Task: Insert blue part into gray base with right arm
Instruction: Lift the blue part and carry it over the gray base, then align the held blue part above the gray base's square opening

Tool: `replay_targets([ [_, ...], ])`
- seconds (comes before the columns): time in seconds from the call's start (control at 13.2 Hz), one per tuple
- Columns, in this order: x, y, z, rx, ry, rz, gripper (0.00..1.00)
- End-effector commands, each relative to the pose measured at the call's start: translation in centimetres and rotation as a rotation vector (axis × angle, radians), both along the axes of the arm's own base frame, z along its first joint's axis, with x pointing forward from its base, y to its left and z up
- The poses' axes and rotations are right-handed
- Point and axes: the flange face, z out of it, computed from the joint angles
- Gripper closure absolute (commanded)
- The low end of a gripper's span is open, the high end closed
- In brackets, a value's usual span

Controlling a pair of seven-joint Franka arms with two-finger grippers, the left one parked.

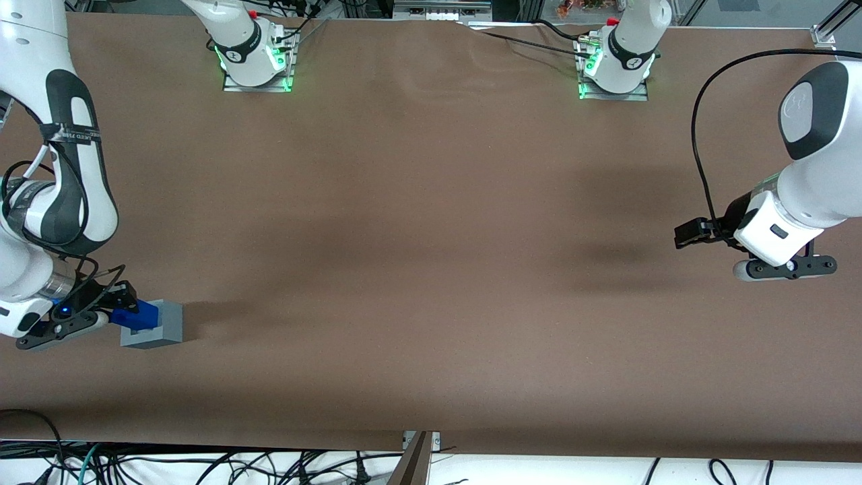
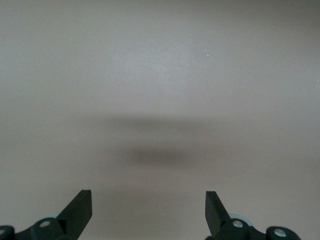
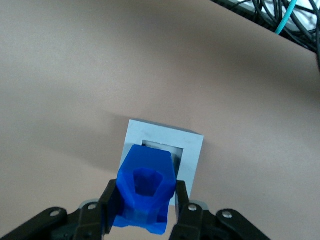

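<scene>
The gray base (image 1: 156,327) rests on the brown table near the working arm's end, fairly close to the front camera; in the wrist view the gray base (image 3: 192,150) shows a square recess in its upper face. The blue part (image 1: 135,315) hangs just above the base, overlapping its recess edge. My right gripper (image 1: 120,311) is shut on the blue part (image 3: 146,187), one black finger (image 3: 111,202) pressed on each side. Whether the part's tip has entered the recess is hidden by the part itself.
Two arm bases (image 1: 256,57) with green lights stand at the table's edge farthest from the front camera. Loose cables (image 1: 202,465) lie past the table's near edge, and cables (image 3: 280,20) show in the top right corner of the wrist view.
</scene>
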Motion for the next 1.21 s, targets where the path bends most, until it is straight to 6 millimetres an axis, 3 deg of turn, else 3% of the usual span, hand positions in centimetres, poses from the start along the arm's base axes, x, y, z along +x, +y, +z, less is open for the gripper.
replay_targets([
  [0.0,0.4,-0.7,0.4,0.015,-0.011,0.023,0.65],
  [0.53,0.4,-2.2,-1.1,0.011,-0.009,0.039,0.65],
  [0.83,0.8,-1.7,-3.0,0.045,-0.026,0.012,0.65],
  [1.14,1.1,-1.3,-3.3,0.043,-0.047,0.015,0.65],
])
